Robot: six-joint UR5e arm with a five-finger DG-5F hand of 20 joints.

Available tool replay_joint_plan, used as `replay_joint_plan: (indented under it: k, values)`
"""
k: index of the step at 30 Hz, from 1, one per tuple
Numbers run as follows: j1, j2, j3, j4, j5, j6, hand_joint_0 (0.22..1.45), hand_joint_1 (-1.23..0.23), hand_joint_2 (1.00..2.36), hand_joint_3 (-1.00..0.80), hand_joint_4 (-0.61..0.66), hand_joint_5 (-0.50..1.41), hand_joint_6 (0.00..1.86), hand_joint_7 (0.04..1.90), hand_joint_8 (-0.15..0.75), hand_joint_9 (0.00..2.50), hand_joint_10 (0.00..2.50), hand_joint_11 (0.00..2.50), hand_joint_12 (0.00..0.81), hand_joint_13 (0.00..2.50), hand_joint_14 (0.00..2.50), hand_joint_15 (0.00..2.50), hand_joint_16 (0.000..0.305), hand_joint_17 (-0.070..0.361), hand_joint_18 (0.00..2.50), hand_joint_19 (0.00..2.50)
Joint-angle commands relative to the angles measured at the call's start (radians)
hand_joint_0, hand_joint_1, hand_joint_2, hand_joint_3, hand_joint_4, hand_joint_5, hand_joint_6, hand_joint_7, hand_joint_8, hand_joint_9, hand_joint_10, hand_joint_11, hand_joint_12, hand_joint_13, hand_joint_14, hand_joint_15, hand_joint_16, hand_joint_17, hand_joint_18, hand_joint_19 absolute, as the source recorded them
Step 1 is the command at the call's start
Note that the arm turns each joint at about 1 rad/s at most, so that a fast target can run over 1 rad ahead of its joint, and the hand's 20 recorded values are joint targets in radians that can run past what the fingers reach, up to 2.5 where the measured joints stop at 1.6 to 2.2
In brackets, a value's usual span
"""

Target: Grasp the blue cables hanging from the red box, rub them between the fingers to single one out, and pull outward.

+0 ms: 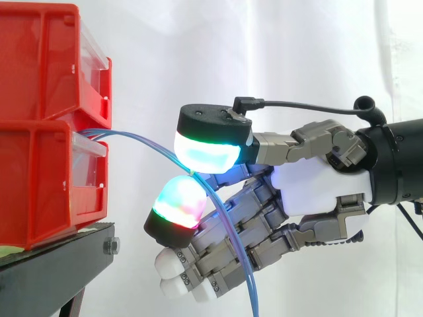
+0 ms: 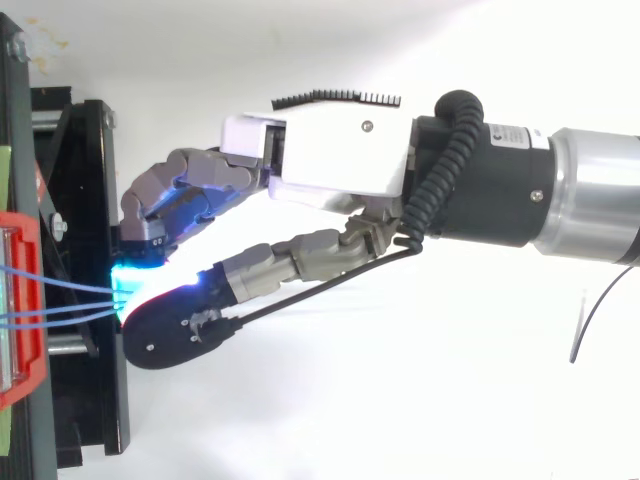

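A white curtain (image 1: 264, 46) backs a black stand (image 1: 59, 264) carrying stacked red bins (image 1: 39, 132) at its edge. The hand (image 1: 317, 188) has its fingers (image 1: 205, 148) pinched on the blue cables (image 1: 142, 140) leaving the lower bin's front. From above, separate strands converge into the pinch; from the side, they droop past the hand

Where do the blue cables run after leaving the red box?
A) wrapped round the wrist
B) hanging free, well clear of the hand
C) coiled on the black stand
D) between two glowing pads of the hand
D: the blue cables leave the red box and pass between the glowing pads of the hand, which pinch them.
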Motion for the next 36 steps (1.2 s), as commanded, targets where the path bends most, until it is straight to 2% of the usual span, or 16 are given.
replay_joint_plan:
  k: [1,3,9,12,17,22,30,36]
  values:
    - [0.002,-0.001,0.002,0.0,0.0,0.0,0.59,-0.55,1.0,-0.44,0.19,-0.14,0.79,0.97,0.327,0.76,0.01,0.2,0.388,0.52,0.01,0.23,0.044,0.099,0.41,0.23]
    - [0.0,0.0,0.002,-0.002,0.002,0.0,0.62,-0.63,1.01,-0.41,0.19,-0.15,0.82,0.96,0.323,0.76,0.01,0.22,0.385,0.53,0.01,0.23,0.043,0.098,0.42,0.21]
    - [-0.003,0.012,0.002,-0.009,0.0,0.002,0.65,-0.73,1.01,-0.33,0.19,-0.19,0.88,0.88,0.323,0.75,0.01,0.33,0.391,0.54,0.01,0.25,0.043,0.097,0.45,0.2]
    - [-0.003,0.035,0.002,-0.034,0.0,-0.003,0.68,-0.78,1.01,-0.31,0.15,-0.19,0.9,0.87,0.322,0.74,0.01,0.36,0.393,0.54,0.01,0.25,0.043,0.097,0.46,0.2]
    - [-0.003,0.048,0.002,-0.083,0.003,0.0,0.7,-0.82,1.01,-0.37,0.16,-0.2,0.91,0.84,0.319,0.73,0.01,0.37,0.391,0.55,0.01,0.25,0.043,0.097,0.48,0.2]
    - [-0.005,0.048,0.002,-0.097,0.002,0.006,0.69,-0.84,1.0,-0.47,0.2,-0.2,0.91,0.83,0.315,0.75,0.01,0.37,0.388,0.56,0.01,0.26,0.043,0.097,0.49,0.21]
    - [-0.005,0.046,0.002,-0.097,0.006,0.035,0.54,-0.69,1.0,-0.5,0.21,-0.17,0.88,0.89,0.336,0.81,0.01,0.36,0.402,0.58,0.01,0.27,0.045,0.102,0.5,0.26]
    - [-0.005,0.046,0.002,-0.097,0.006,0.035,0.51,-0.58,1.0,-0.5,0.21,-0.16,0.86,0.91,0.352,0.85,0.01,0.35,0.413,0.59,0.01,0.28,0.048,0.107,0.51,0.26]
